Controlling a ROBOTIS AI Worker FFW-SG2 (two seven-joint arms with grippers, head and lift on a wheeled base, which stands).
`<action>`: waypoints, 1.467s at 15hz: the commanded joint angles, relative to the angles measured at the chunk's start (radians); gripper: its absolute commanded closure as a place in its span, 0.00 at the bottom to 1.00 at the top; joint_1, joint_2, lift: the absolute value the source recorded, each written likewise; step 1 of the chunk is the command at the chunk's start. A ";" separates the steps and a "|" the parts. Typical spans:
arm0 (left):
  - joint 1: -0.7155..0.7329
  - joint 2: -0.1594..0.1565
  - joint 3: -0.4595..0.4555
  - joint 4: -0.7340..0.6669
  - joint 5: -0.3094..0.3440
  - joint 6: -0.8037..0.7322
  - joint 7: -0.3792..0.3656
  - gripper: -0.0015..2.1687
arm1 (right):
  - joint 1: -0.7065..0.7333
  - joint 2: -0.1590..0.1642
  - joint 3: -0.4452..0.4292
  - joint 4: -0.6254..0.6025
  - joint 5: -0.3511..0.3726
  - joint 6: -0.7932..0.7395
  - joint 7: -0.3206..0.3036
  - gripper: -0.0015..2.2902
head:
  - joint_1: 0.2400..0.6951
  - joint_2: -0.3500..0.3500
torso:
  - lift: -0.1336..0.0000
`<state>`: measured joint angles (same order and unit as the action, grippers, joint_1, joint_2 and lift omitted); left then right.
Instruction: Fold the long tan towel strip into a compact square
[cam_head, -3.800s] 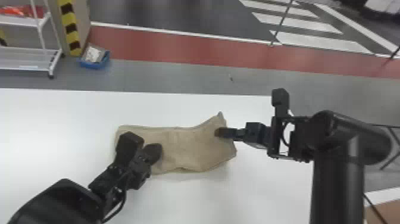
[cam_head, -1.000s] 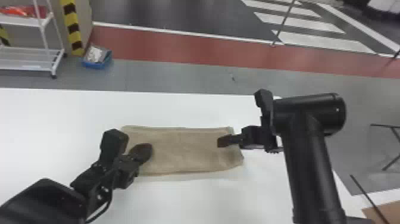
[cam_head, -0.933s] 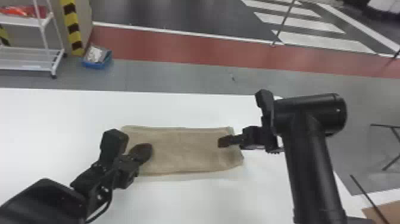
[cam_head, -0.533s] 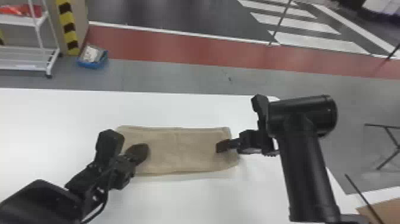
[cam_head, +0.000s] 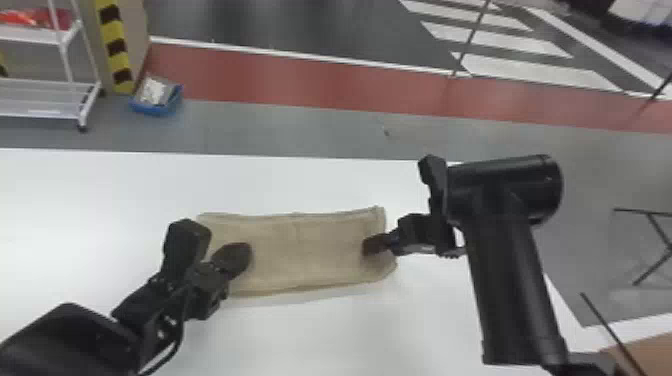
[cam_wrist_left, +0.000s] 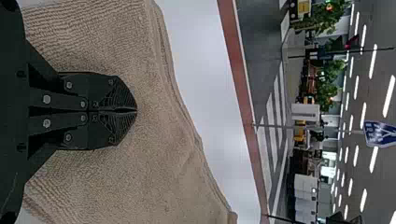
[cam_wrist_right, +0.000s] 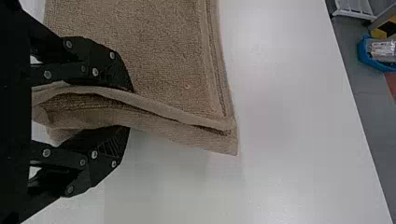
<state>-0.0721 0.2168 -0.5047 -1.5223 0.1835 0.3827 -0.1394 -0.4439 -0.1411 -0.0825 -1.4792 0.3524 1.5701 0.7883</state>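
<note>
Two black grippers at opposite ends of a tan towel on a white table

A tan towel strip (cam_head: 305, 250) lies on a white table (cam_head: 320, 185), its long side running from left to right before the robot. It makes a long rectangle rather than a square. The left gripper (cam_head: 240, 255) is over the towel's left part, reached from the lower left. The right gripper (cam_head: 372, 244) is at the towel's right end, with its arm rising from the lower right.

In the left wrist view, the two flat fingers of the left gripper (cam_wrist_left: 135, 111) are pressed together, their tips over the ribbed cloth, with towel all around them.

In the right wrist view, the right gripper (cam_wrist_right: 130, 108) has its fingers parted, one on each side of the towel's end. That end is bunched up in layers between them, with a slim dark gap between the layers; whether the fingers pinch it firmly, I cannot tell. The rest of the towel spreads flat beside it.

Beyond the table, on the gray floor, are a white wheeled rack (cam_head: 45, 114) and a blue bin (cam_head: 155, 107) near a red floor stripe (cam_head: 300, 87).
</note>
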 joint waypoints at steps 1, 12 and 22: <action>-0.005 0.001 0.000 0.002 0.001 0.000 0.000 0.99 | -0.001 0.000 -0.008 0.000 -0.010 0.002 0.016 0.57 | 1.00 0.11 | 0.07; -0.024 -0.004 -0.009 0.028 -0.006 0.000 -0.003 0.99 | 0.044 0.000 -0.111 -0.199 -0.176 0.002 0.106 0.61 | 1.00 0.15 | 0.07; -0.021 0.007 0.020 -0.118 0.016 0.117 -0.005 0.99 | 0.004 0.026 -0.108 -0.257 -0.214 0.002 0.108 0.61 | 1.00 0.20 | 0.07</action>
<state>-0.0944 0.2219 -0.5092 -1.5894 0.1954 0.4643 -0.1441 -0.4354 -0.1126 -0.1860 -1.7402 0.1329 1.5701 0.8960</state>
